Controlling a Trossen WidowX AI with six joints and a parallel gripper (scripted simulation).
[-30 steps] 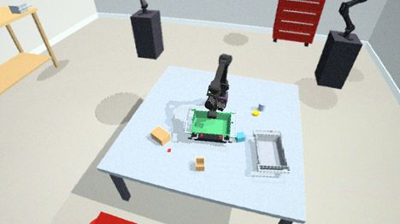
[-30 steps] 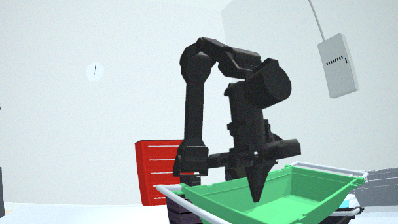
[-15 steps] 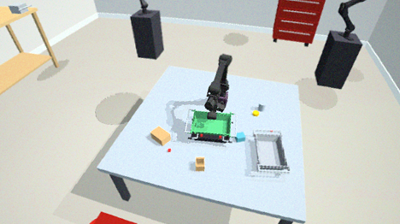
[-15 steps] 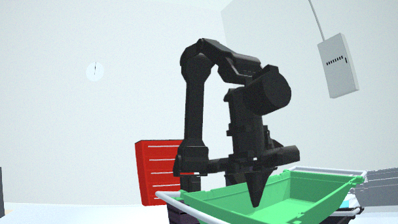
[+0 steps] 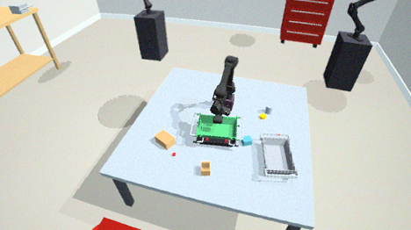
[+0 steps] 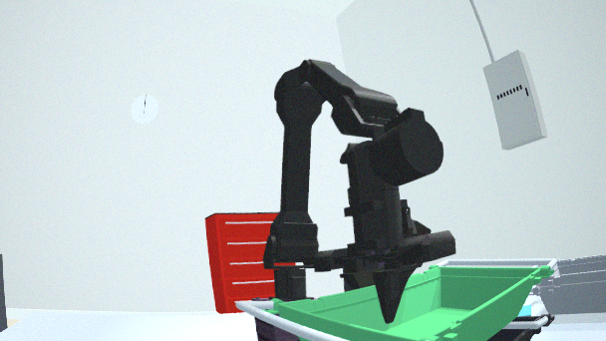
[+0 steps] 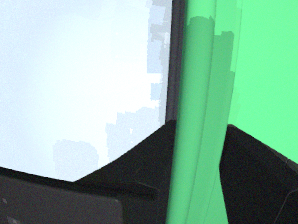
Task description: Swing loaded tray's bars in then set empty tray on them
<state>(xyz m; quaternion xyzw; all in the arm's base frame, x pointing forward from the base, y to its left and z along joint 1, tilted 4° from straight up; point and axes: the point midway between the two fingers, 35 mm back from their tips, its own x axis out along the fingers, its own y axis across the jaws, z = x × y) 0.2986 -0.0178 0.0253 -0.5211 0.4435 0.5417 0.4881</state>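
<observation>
The empty green tray (image 5: 224,130) (image 6: 483,289) (image 7: 200,75) is over the dark loaded tray (image 5: 217,142) (image 6: 271,330) (image 7: 173,60). Small red blocks (image 5: 207,139) show in the narrow space below it. My gripper (image 5: 217,120) (image 6: 383,305) (image 7: 198,133) is shut on the green tray's long side wall, with one finger inside the tray. The green tray's own wire bars (image 5: 193,129) (image 6: 299,325) stand out at its ends. A pale bar (image 6: 527,324) of the loaded tray shows below it at the right. The trays hide most of both lower bars; contact with them cannot be told.
A grey tray (image 5: 264,157) lies to the right. A cyan block (image 5: 247,141) sits close to the stacked trays' right end. Orange blocks (image 5: 165,139) (image 5: 205,168) and a small red piece (image 5: 173,154) lie left and in front. A yellow piece (image 5: 263,116) and grey cylinder (image 5: 269,110) stand behind right.
</observation>
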